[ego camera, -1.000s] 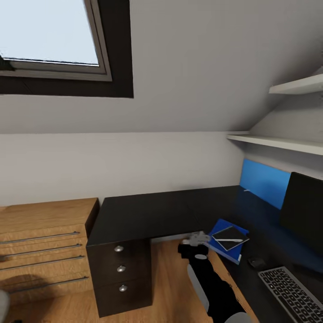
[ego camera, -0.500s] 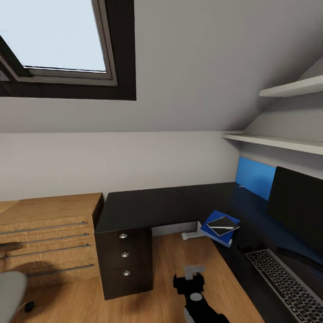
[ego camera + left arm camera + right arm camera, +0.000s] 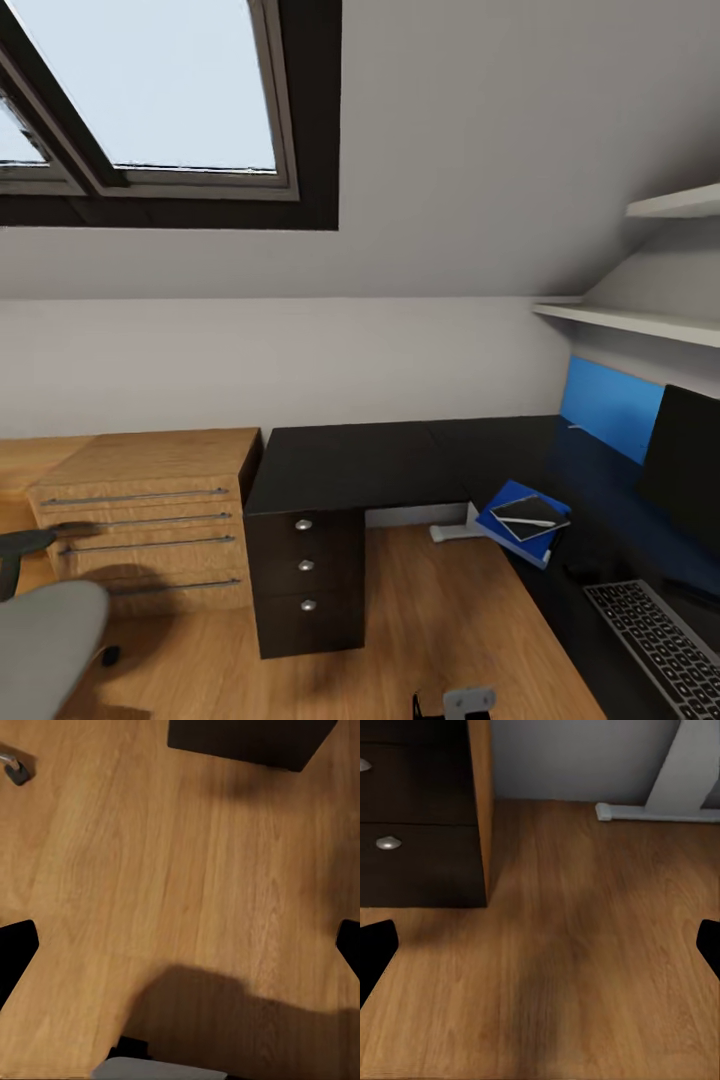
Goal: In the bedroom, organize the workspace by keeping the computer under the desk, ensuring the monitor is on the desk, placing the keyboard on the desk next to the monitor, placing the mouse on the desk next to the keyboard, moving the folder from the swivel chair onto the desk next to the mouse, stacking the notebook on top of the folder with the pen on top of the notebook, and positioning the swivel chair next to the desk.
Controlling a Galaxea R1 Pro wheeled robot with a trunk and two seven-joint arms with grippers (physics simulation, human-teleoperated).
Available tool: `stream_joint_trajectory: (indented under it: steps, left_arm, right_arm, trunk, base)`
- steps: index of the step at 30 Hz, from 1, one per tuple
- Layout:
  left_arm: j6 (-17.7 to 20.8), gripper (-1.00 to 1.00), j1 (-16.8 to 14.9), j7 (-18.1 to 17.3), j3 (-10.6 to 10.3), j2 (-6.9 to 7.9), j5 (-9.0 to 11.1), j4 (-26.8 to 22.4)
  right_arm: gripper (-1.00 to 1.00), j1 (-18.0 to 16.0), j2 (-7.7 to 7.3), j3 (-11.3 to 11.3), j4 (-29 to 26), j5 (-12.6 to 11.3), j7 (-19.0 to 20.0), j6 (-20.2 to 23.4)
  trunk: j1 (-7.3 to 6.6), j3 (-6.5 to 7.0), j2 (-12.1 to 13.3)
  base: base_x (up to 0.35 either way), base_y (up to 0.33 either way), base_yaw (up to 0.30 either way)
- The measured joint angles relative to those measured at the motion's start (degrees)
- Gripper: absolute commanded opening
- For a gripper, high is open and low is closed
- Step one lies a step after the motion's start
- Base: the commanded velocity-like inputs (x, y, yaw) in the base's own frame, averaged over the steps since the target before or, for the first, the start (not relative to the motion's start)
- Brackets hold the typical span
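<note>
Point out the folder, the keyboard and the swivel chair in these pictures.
folder [image 3: 506,522]: head view, bare blue cover.
keyboard [image 3: 655,645]: head view, key field.
swivel chair [image 3: 45,645]: head view, grey seat.

Blue folder [image 3: 520,522] on black desk [image 3: 380,462] — notebook atop, keyboard [image 3: 660,645] nearby

head: you look down across desk [image 3: 380,460] corner | wrists: close, facing wood floor [image 3: 187,870] | shared: drawer unit [image 3: 305,580]

The right hand [image 3: 468,702] has pulled back from the folder [image 3: 520,520].
</note>
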Motion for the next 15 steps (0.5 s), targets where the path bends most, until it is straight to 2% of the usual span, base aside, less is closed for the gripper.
stream_joint_trajectory:
  steps: [7, 15]
  left_arm:
    - [-0.1, 1.00, -5.1, -0.1, -0.1, 1.39, 0.0, 8.1]
    - [-0.1, 1.00, -6.9, -0.2, -0.1, 2.12, 0.0, 11.0]
  right_arm:
    - [1.00, 1.0, -0.31, 0.0, 0.2, 0.3, 0.0, -1.6]
    - [1.00, 1.3, -1.72, -0.1, 0.3, 0.1, 0.0, -3.9]
  trunk:
    - [-1.54, 1.26, 2.8]
    - [-3.30, 2.70, 6.0]
  base:
    - [0.000, 0.000, 0.282]
    - [0.000, 0.000, 0.284]
